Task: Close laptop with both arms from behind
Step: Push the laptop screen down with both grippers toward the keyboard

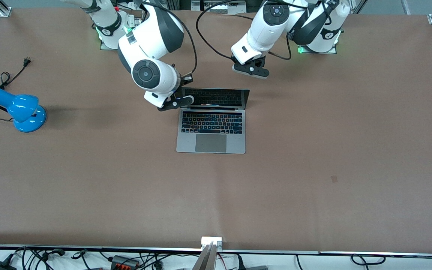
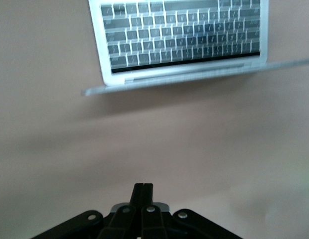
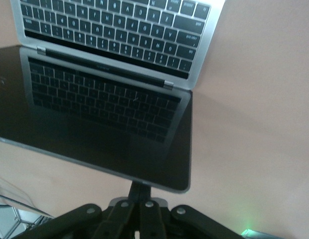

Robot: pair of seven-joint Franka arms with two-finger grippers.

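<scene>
The silver-grey laptop [image 1: 211, 139] lies open at mid-table, its dark screen [image 1: 216, 97] leaning back toward the robots' bases. My right gripper [image 1: 180, 100] is shut and sits at the lid's corner toward the right arm's end. In the right wrist view its closed fingertips [image 3: 139, 188] meet the top edge of the screen [image 3: 104, 129], which mirrors the keyboard [image 3: 119, 25]. My left gripper [image 1: 251, 71] is shut and empty, over the table between the lid and the left arm's base, apart from the lid. In the left wrist view the left gripper [image 2: 143, 188] is well short of the lid's thin edge [image 2: 194, 79].
A blue desk lamp [image 1: 21, 108] lies at the right arm's end of the table, with its black cord and plug [image 1: 26, 61]. Cables and power bricks hang along the table edge [image 1: 126, 248] nearest the front camera.
</scene>
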